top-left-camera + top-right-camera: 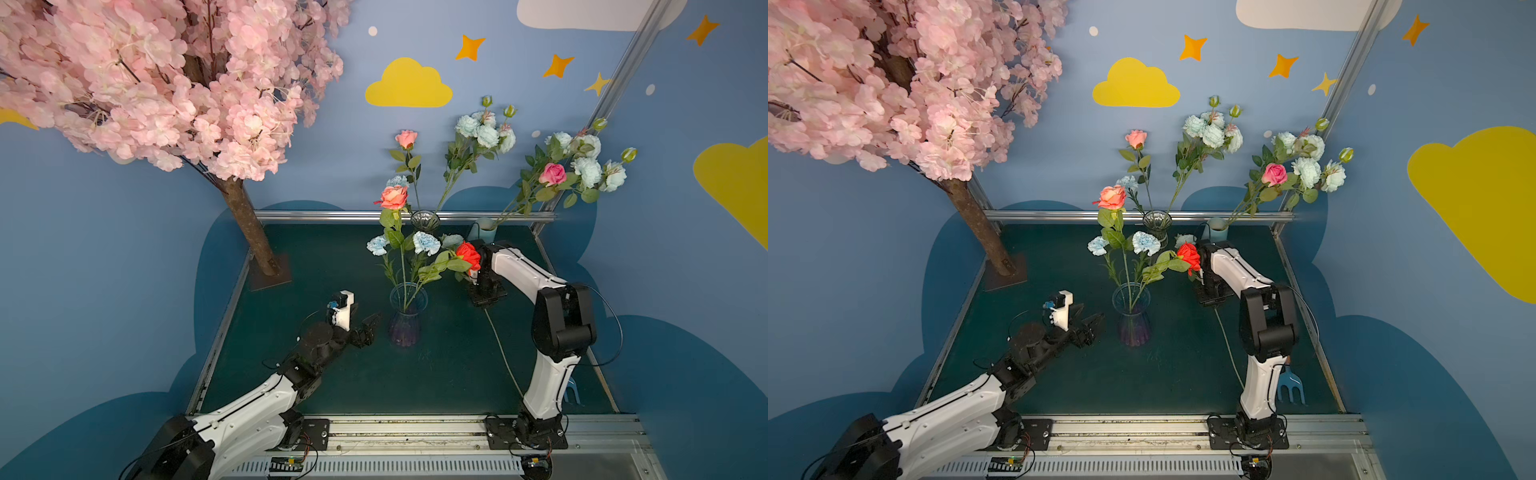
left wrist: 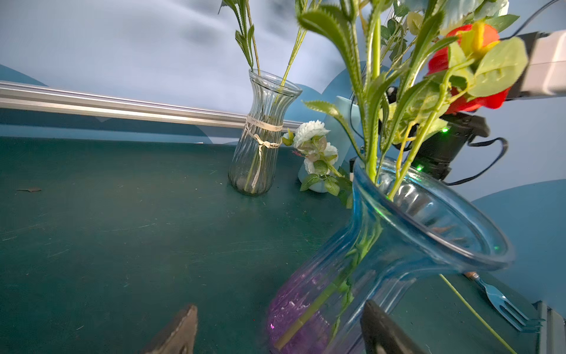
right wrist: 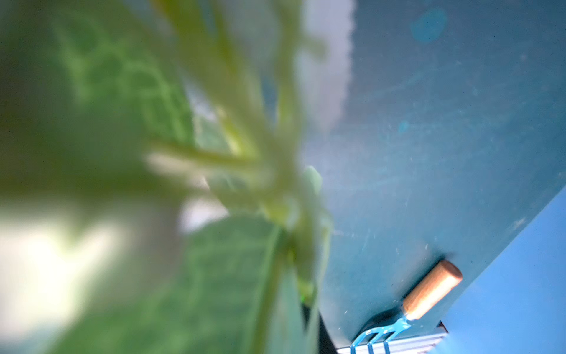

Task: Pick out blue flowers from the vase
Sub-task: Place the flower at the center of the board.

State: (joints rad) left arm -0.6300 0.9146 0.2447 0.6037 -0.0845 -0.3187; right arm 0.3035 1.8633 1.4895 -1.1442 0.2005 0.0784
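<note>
Both top views look down on my whole table (image 1: 332, 374); my wrist cameras sit close, sharing the small rake (image 2: 502, 303).

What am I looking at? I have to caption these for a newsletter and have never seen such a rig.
You are seeing two robot arms bolted to a rail at the near edge of a green table. The two wide pictures come from a camera pair overhead. The other two come from small cameras on the arms' wrists.

On the table stand a blue-and-purple vase holding blue flowers and roses, a clear vase, a pale blue pot, a pink blossom tree and a small rake.

The left gripper is open and empty, beside the blue-and-purple vase. The right gripper is shut, mostly hidden behind a red rose. It appears to pinch a thin green stem, and blurred leaves fill its wrist view.
</note>
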